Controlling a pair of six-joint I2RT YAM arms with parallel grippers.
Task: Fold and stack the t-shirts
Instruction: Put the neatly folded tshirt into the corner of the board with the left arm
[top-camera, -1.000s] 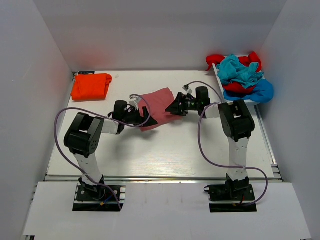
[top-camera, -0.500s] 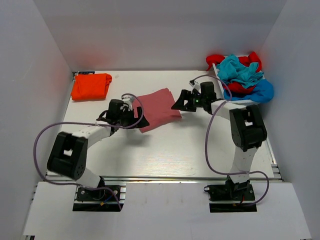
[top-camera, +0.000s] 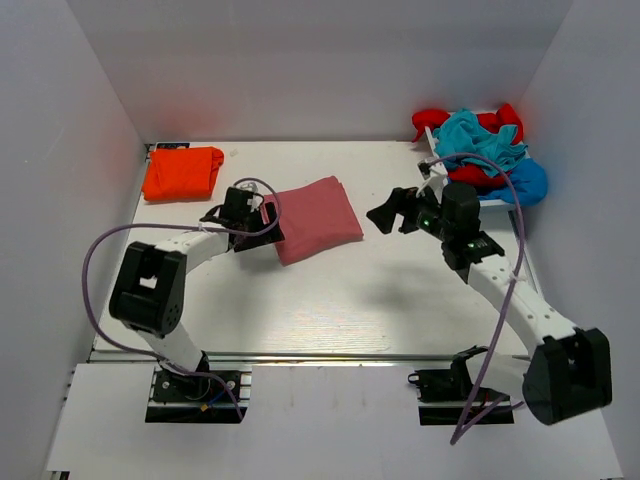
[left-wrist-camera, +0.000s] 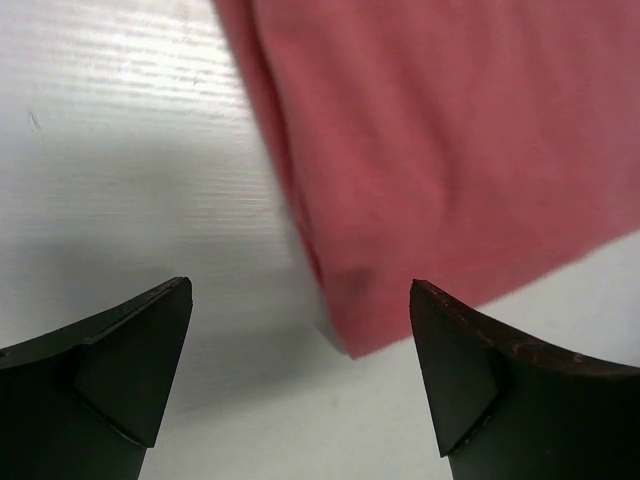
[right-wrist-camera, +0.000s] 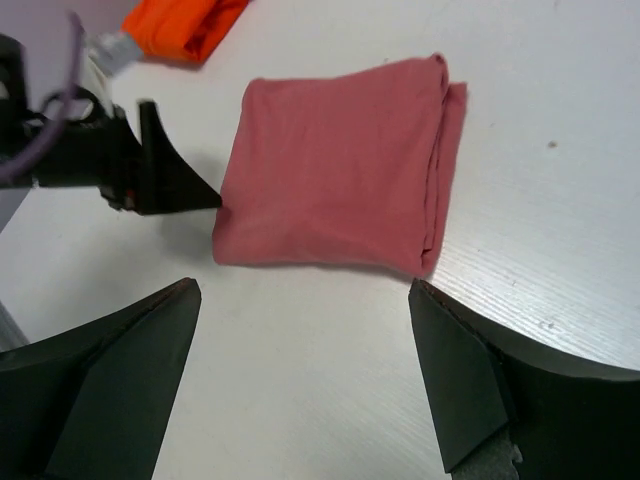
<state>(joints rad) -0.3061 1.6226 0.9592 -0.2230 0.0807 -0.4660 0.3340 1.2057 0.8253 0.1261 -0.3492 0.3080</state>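
A folded dusty pink-red t-shirt (top-camera: 317, 217) lies mid-table; it also shows in the left wrist view (left-wrist-camera: 440, 150) and the right wrist view (right-wrist-camera: 340, 175). A folded bright orange t-shirt (top-camera: 181, 172) lies at the back left, its corner in the right wrist view (right-wrist-camera: 185, 25). My left gripper (top-camera: 268, 222) is open and empty, low at the pink shirt's left corner (left-wrist-camera: 300, 290). My right gripper (top-camera: 385, 216) is open and empty, raised to the right of the pink shirt (right-wrist-camera: 305, 290).
A heap of crumpled red, teal and blue shirts (top-camera: 483, 150) sits on a white tray (top-camera: 497, 203) at the back right. White walls enclose the table (top-camera: 330, 300). Purple cables loop beside both arms.
My right gripper has pulled back from the pink shirt to the right and upward. My left gripper has shifted up to the shirt's left corner. The shirt lies flat.
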